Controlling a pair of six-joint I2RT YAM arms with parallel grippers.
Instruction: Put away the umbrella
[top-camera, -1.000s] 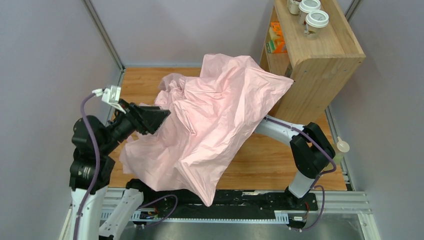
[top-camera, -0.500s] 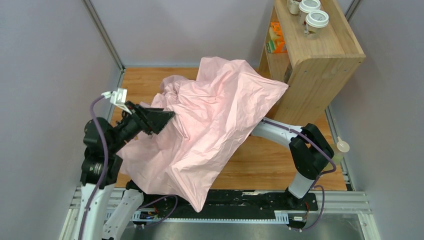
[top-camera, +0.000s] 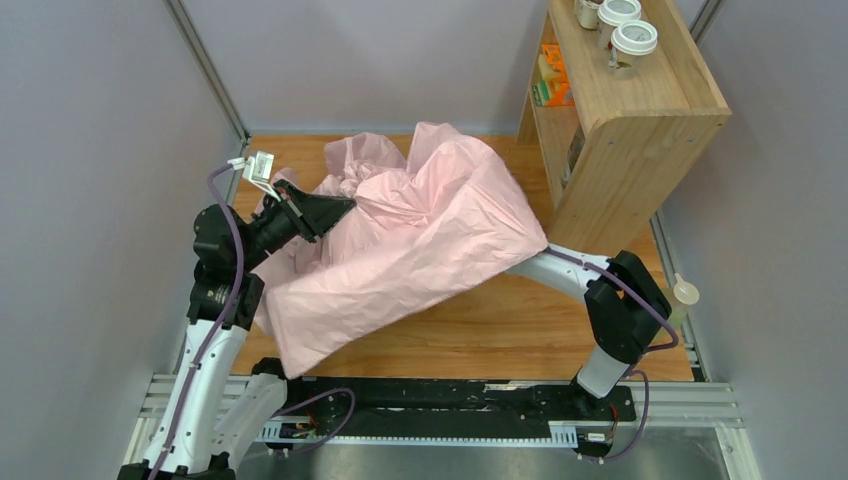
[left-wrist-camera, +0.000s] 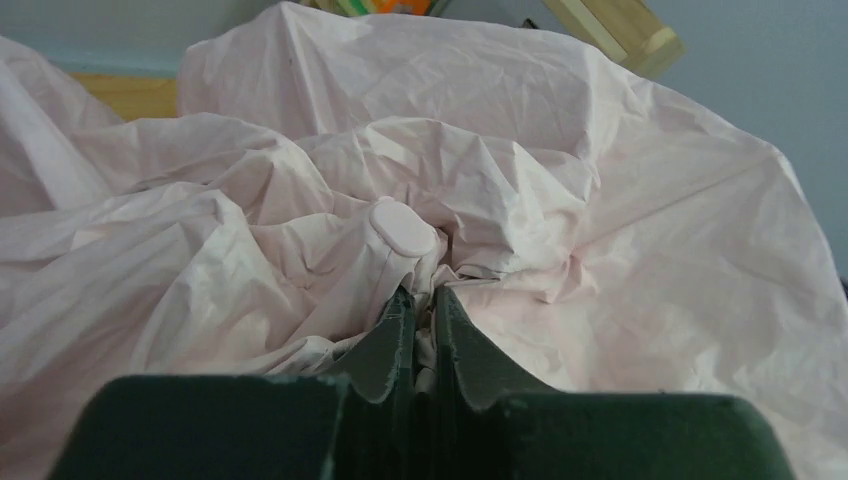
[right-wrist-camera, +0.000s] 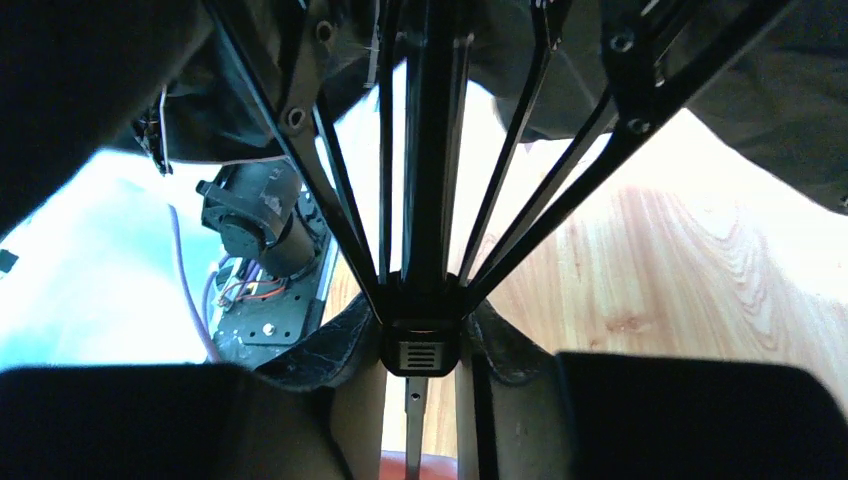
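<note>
Umbrella (top-camera: 430, 235) is half collapsed, draped over mid table (top-camera: 520, 330), w/ an arm on each end.

L gripper (top-camera: 340, 207): jaws pressed almost together, pinching a fold of pink canopy (left-wrist-camera: 600, 200) btwn the tips. The small cap (left-wrist-camera: 403, 226) at the umbrella's top sits just beyond the tips, a touch to their left. Rest of the fabric billows ahead and to both sides.

R gripper (right-wrist-camera: 420, 335) is hidden under the fabric from above. Its own cam shows fingers (right-wrist-camera: 345, 345) clamped either side of the black runner (right-wrist-camera: 420, 345). The shaft (right-wrist-camera: 428, 150) runs straight ahead from it, and ribs (right-wrist-camera: 520, 130) fan out up and to both sides. There's a pinkish bit low in view, behind the runner. Maybe the handle, can't be sure.

Key relation: the long axis looks to run from R gripper ahead to the cap by L gripper, i.e. across the table btwn the two. R has the shaft end, L the top end. Neither is "nearer", as both are already on it. Next move prob works along that axis: slide the runner back toward R w/ L steadying the top, so the ribs fold flat. Risk: loose fabric snagging in the ribs.

Containers: wooden shelf (top-camera: 640, 130) lies beyond and to the right of R gripper.
- Top: lidded cups (top-camera: 634, 38).
- Upper bay: orange/green boxes (top-camera: 550, 80).
- Lower bay: too dark to tell.

No part of the umbrella is in the shelf. The canopy edge is near its left side, but can't tell if they touch. A bottle (top-camera: 684, 293) stands at the table's right edge, beside R arm (top-camera: 620, 310).
</note>
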